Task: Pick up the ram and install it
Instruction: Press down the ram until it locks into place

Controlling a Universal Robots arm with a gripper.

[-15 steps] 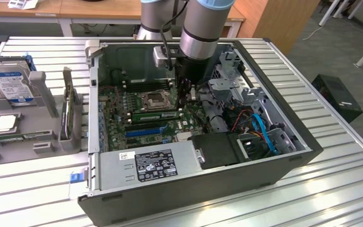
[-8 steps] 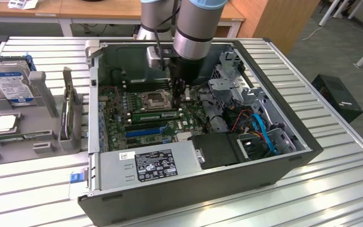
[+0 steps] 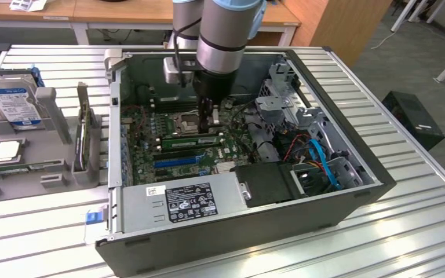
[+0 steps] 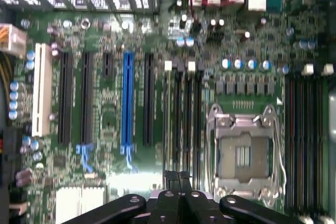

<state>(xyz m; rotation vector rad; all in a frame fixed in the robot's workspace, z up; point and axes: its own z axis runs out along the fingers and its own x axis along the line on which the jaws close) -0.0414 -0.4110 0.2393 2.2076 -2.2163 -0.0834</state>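
The single gripper (image 3: pixel 208 119) hangs inside the open dark grey computer case (image 3: pixel 346 174), just above the large green motherboard (image 3: pixel 149 130). Its fingers (image 4: pixel 169 182) are pressed together, and nothing shows between their tips in the wrist view.

The ram, a long thin green circuit-board stick with black chips (image 3: pixel 192 141), lies just below the fingers and slightly toward the exterior view's left of them. It appears to sit in one of the memory slots beside the silver processor socket (image 4: pixel 242 156). Its long axis runs across the board from the exterior view's left to right, tilted a little upward to the right, crossways to the arm's vertical reach. Whether the fingertips touch its upper edge cannot be told; they look close above it.

By count: one arm, one gripper, one ram stick near the fingers, one processor socket, one blue expansion slot (image 4: pixel 126 98). Outside the case, on the slatted metal desk (image 3: pixel 408 231), a grey holder (image 3: pixel 21 168) carries one hard drive (image 3: pixel 12 101).
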